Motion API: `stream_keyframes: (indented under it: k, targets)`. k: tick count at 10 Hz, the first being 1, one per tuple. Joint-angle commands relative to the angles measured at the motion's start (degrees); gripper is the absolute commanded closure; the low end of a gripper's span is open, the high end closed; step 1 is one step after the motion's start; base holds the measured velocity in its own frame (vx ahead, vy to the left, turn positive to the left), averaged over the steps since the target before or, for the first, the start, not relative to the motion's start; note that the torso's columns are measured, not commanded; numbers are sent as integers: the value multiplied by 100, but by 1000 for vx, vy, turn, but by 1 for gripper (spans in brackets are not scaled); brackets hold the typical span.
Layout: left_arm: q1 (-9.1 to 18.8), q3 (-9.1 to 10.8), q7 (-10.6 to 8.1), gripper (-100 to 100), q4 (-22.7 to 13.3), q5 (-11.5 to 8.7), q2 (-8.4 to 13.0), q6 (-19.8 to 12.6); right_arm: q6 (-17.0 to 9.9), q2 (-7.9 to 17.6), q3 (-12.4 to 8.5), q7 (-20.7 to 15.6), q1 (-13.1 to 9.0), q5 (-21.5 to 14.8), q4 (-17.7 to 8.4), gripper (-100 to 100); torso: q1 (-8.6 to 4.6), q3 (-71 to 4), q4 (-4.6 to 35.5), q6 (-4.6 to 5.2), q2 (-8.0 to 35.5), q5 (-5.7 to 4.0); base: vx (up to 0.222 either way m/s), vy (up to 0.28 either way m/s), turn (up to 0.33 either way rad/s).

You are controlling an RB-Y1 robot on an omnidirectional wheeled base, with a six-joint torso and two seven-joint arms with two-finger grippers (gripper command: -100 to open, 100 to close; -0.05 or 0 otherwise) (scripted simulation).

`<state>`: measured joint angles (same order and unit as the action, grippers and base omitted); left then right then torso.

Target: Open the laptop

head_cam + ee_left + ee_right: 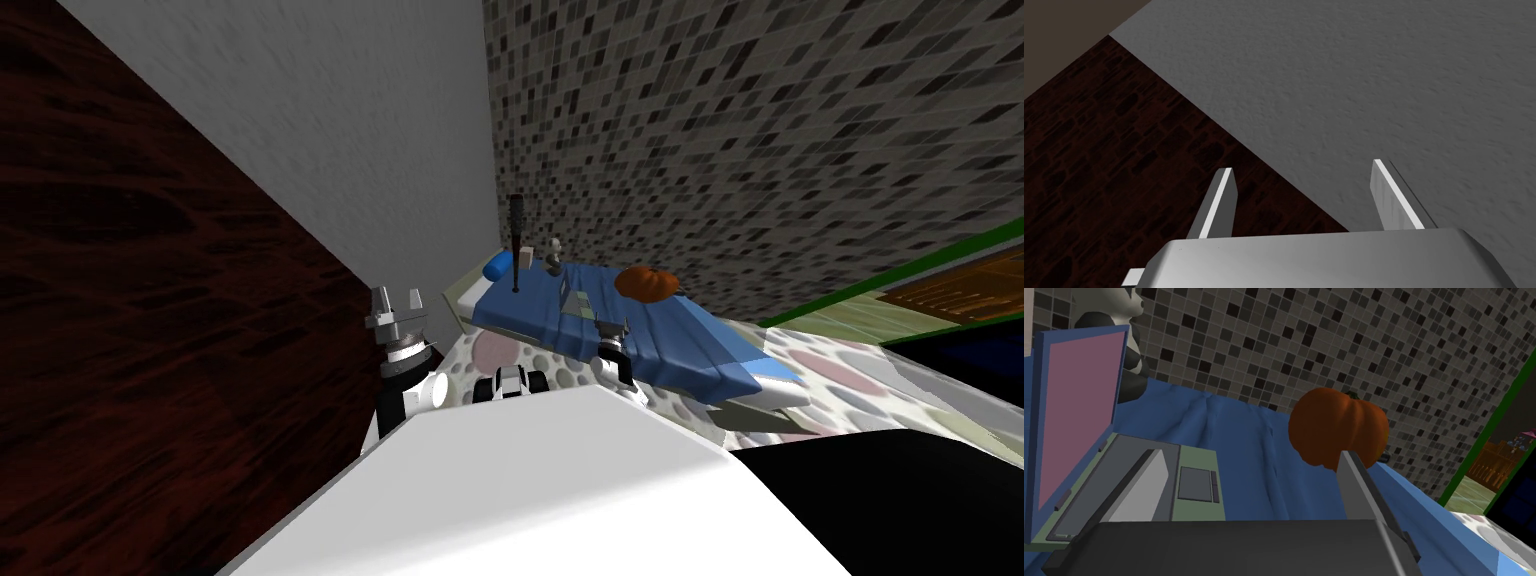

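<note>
Spread wide and holding nothing, the right gripper [1251,455] hangs low over the near edge of the blue bed [1249,433]. One of its fingers [1141,488] sits above the laptop's grey-green keyboard deck [1196,460], though I cannot tell whether it touches.

The laptop [1089,438] lies on the bedcover just left of the gripper's centre. Its lid [1076,413] stands close to upright, with the pinkish screen facing the deck. A black-and-white stuffed toy [1126,363] sits on the far side of the lid. An orange pumpkin [1336,425] rests on the cover to the right, apart from the laptop.

The left gripper [397,303] is raised off to the left beside the wall, its fingers likewise apart and empty.

By my reading the opening is not yet done, and the step in hand is reaching for the lid. The next move calls for moving the right hand left to the laptop to work its lid, keeping both fingers clear of the pumpkin.
</note>
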<state>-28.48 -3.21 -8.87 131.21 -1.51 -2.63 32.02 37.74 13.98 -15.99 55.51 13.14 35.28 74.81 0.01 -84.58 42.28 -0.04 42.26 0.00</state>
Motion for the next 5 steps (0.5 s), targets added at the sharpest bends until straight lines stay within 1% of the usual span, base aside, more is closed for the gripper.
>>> stream_keyframes:
  k: [1, 2, 3, 4, 5]
  targets:
    - [-1, 1, 0, 0, 0, 0, 0, 0, 56, -11, -56, 438, -218, 221, -334, -100, -1, 1, 0, 7, 3, 0, -31, -7, 129]
    - [0, 0, 0, 0, 0, 0, 0, 0, 56, -11, -56, 593, -218, 221, -422, -100, -2, 4, 2, 3, 6, 0, -28, -8, 86]
    - [-1, 0, 0, 0, 0, 0, 0, 0, 56, -11, -56, 667, -218, 221, -422, -100, -3, 3, 1, 6, 5, 0, -11, -5, -7]
    - [-1, 1, 0, 0, 0, 0, 0, 0, 93, -8, -81, 878, -386, 363, -683, -100, -2, 0, 0, 6, 0, 0, -19, -5, 161]
    - [0, 0, 0, 0, 0, 0, 0, 0, 93, -8, -81, 1025, -386, 363, -711, -100, 0, 0, 0, 0, 0, 0, -19, -9, 93]
